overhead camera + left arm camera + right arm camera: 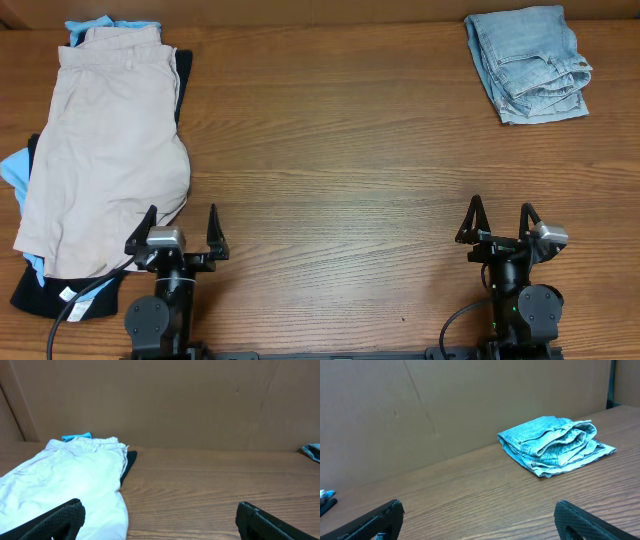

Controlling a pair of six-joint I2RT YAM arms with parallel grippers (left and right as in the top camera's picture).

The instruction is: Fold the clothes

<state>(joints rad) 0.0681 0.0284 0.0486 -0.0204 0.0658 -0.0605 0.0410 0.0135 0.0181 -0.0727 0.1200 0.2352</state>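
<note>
Currently left hand (181, 212) and right hand (499, 210) sit spread and empty, denim shorts (528, 62) bunched well ahead of the right one, so a long reach may pinch one layer and unravel them.

Wood-grain table (330, 150): mid-brown surface, its grain running side to side and filling the overhead view. Along its far edge stands a plain brown backboard (190, 400), matte and cardboard-like, meeting a side panel (10, 410) at a slanted seam on the left. A faint diagonal crease (419, 397) crosses the backboard in the right wrist view. Lighting is even and diffuse.
</note>
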